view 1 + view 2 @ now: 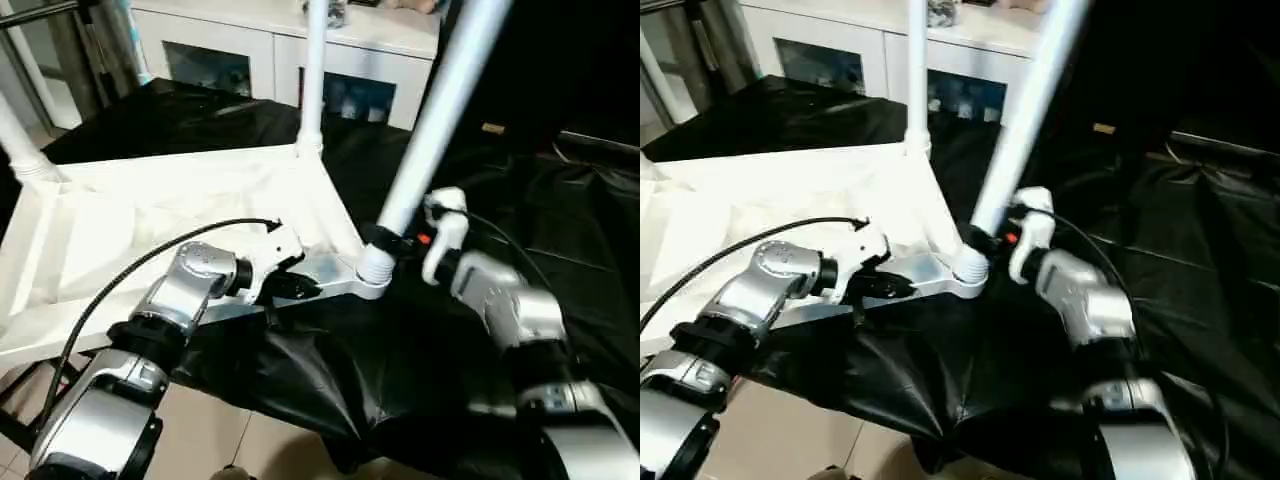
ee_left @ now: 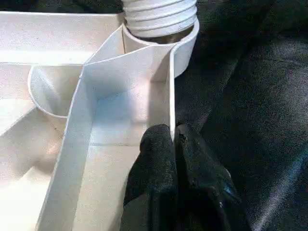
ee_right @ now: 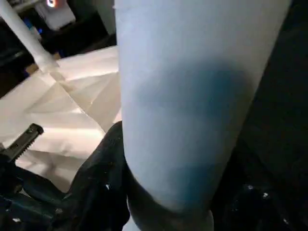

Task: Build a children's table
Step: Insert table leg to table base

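Observation:
The white tabletop [image 1: 130, 220] lies underside up on a black cloth. A tilted white leg [image 1: 430, 130] stands with its threaded end [image 2: 159, 17] in the near right corner socket [image 1: 372, 272]. My right gripper [image 1: 385, 240] is shut on this leg just above the socket, with a black finger [image 3: 103, 178] against the tube [image 3: 192, 96]. My left gripper [image 1: 295, 285] is shut on the tabletop's thin rim wall beside that socket, its fingers [image 2: 156, 149] clamping the wall. Another leg [image 1: 313, 70] stands upright in the far corner, and a third [image 1: 15, 140] rises at the left.
The black cloth [image 1: 400, 370] hangs over the near edge of the support, with tiled floor [image 1: 210, 440] below. A white glass-door cabinet [image 1: 250, 50] stands behind. A black cable [image 1: 120, 285] loops over my left forearm.

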